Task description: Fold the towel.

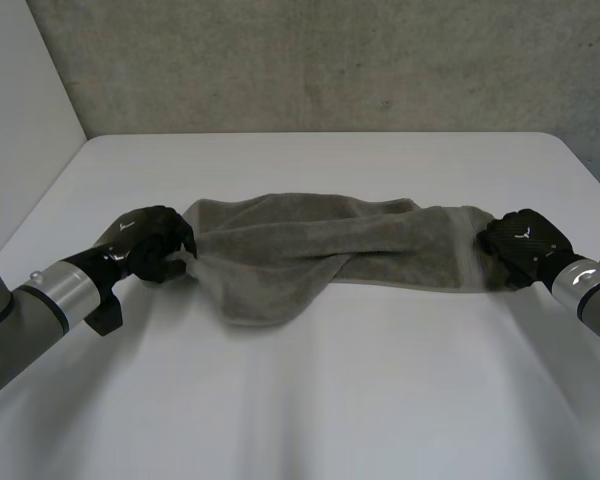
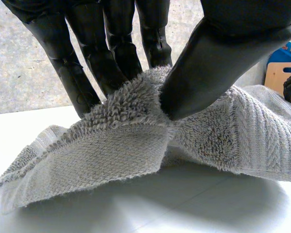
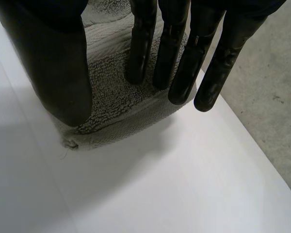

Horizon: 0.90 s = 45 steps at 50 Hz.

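the grey towel is lying bunched and twisted across the middle of the white desk, stretching from centre left to centre right of the head view, with a rounded fold sagging toward the lower centre of the frame.

the left hand is sitting at the towel's left end, at centre left of the head view. in the left wrist view the thumb is pressing the looped cloth against the fingers, so the hand is pinching a raised ridge of the towel at its edge. the cloth is peaking between them and falling away on both sides to the desk.

the right hand is resting on the towel's right end, at centre right of the head view. in the right wrist view its fingers are reaching out straight and slightly spread over the towel, and the thumb is pointing down at the cloth beside its corner. nothing is being pinched there. the towel's corner is lying flat on the desk just beyond the thumb tip, with the desk's rounded edge further off past the fingertips.

a grey concrete wall is running along the top of the head view, behind the desk.
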Motion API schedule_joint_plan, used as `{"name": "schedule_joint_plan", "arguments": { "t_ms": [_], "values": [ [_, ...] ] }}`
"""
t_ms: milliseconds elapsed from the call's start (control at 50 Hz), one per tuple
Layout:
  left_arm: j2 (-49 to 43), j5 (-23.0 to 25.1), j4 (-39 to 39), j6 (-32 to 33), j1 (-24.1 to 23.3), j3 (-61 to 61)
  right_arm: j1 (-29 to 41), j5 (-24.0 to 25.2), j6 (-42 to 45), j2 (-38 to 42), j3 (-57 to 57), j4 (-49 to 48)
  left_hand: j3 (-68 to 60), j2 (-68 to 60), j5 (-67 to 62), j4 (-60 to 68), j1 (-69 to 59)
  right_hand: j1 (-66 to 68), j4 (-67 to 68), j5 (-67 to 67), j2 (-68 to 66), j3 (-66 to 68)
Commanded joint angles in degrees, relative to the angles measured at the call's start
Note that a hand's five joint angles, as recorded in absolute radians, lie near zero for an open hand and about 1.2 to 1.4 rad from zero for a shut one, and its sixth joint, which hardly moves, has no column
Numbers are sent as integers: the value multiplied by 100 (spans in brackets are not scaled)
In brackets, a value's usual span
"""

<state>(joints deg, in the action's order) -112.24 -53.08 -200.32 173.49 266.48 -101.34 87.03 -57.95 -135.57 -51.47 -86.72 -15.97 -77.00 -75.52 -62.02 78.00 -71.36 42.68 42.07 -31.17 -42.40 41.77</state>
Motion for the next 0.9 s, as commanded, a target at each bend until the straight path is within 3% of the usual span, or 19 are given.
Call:
{"name": "schedule_joint_plan", "arguments": {
  "t_ms": [20, 420, 460, 500, 520, 540, 720, 900],
  "values": [
    [0, 8, 2, 0, 0, -9, 7, -120, -14, 102, 85, 42, -300, -448, -798, 200, -864, -249, -187, 98, 221, -158],
    [-9, 17, 2, 0, 9, 0, 33, -129, -31, 506, 612, 613, -300, -448, -798, 200, -864, -81, -19, -71, 52, 10],
    [-9, 17, 2, 0, 9, 0, 33, -129, -31, 533, 647, 639, -300, -448, -798, 200, -864, 424, 486, -575, -452, 515],
    [-9, 17, 2, 0, 9, 0, 33, -120, -49, 533, 665, 648, -300, -448, -798, 200, -864, 2697, 2758, -2848, -2725, 2788],
    [-9, 17, 2, 0, 9, 0, 33, -120, -49, 533, 665, 648, -300, -448, -798, 200, -864, 2711, 2773, -2863, -2740, 2803],
    [-9, 17, 2, 0, 9, -8, 42, -120, -83, 515, 682, 648, -300, -448, -798, 200, -864, 3721, 3783, -3873, -3750, 3813],
    [-9, 17, 2, 0, -9, 0, 68, -23, -979, 59, 709, 639, -300, -448, -798, 200, -864, 3732, 3793, -3883, -3760, 3823],
    [0, 17, 19, 0, 0, 0, 104, -32, -1288, -250, 682, 710, -300, -448, -798, 200, -864, 3732, 3793, -3883, -3760, 3823]
  ]
}}
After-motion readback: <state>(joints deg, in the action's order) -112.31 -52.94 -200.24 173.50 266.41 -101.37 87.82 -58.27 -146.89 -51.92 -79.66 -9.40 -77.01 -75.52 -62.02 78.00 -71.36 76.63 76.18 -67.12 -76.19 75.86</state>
